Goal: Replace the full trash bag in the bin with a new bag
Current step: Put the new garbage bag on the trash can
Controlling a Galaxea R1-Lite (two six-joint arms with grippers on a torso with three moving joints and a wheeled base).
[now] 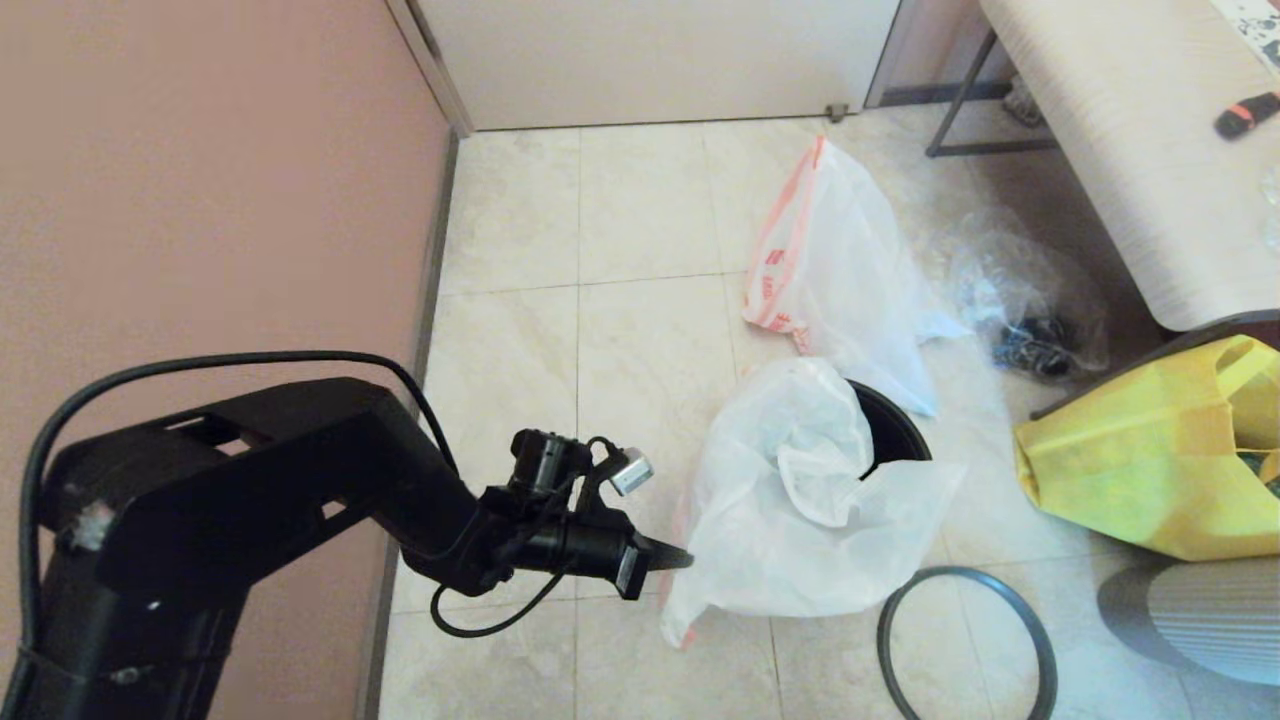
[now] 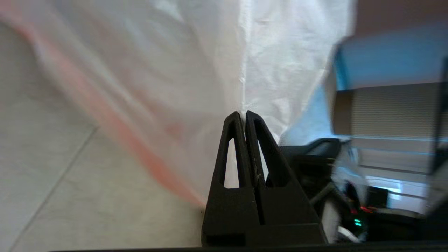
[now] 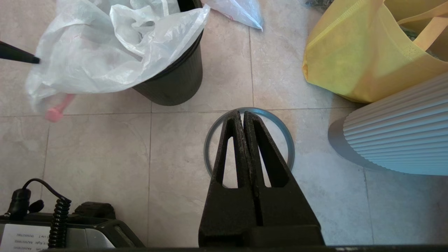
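- The left gripper (image 1: 680, 558) is seen at the left of the scene, reaching rightward from its black arm; its fingers are pressed together on a fold of the thin limp translucent white plastic bag with a pink-red edge band, the new bag (image 1: 800, 500). In the left wrist view the closed fingertips (image 2: 244, 117) are met by the white film (image 2: 196, 70) right at their tips.
- The new bag is draped over the mouth of the small round black plastic bucket, the bin (image 1: 895, 425), with most of the film hanging down the bin's left and near sides towards the tiled floor (image 1: 600, 300). From the right wrist view, the ribbed black wall of the bin (image 3: 175, 80) is left bare below the bag (image 3: 105, 52).
- The bulkier translucent white plastic bag with a red-orange band and red print, the full trash bag (image 1: 840, 270), is found on the floor just beyond the bin, on its far side.
- The dark grey hoop-shaped rim ring (image 1: 1040, 650) is laid flat on the floor, near and to the right of the bin, apart from it.
- The right gripper (image 3: 243, 115) is held above that ring (image 3: 285, 136), fingers shut with nothing between them.
- A crumpled clear plastic bag with dark items (image 1: 1030, 300) is seen to the right of the full bag.
- A yellow fabric tote (image 1: 1150, 470) is stood at the far right.
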